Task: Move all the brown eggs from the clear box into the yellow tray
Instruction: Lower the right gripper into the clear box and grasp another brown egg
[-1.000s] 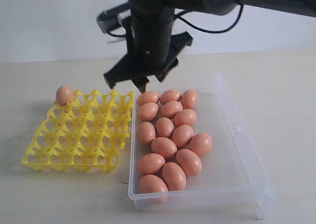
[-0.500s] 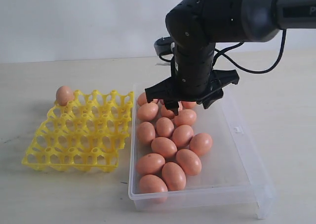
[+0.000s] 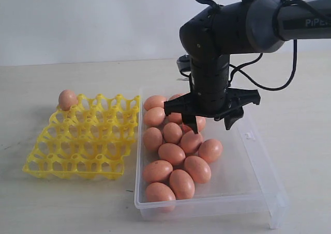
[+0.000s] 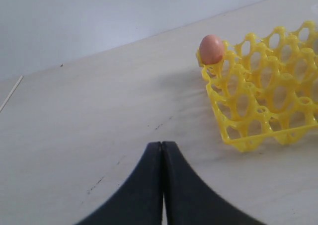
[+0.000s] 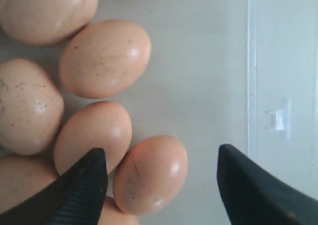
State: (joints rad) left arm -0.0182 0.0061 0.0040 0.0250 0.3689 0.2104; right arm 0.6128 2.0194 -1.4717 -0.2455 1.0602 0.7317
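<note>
Eggs (image 3: 172,153) crowd the box (image 3: 257,168); right claw (image 3: 211,124) hangs spread over them, jaws wide enough to straddle one; left claw (image 4: 162,146) sits closed near the tray (image 3: 77,141), out of the way; one egg (image 3: 67,98) rests in a corner cup.

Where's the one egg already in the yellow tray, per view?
Exterior: egg in the far-left corner cup of the yellow tray.
Left wrist: egg sits in the tray's corner cup.
Right wrist: not in it.
Shared landmark: that tray corner, seen in exterior and left wrist only.
</note>
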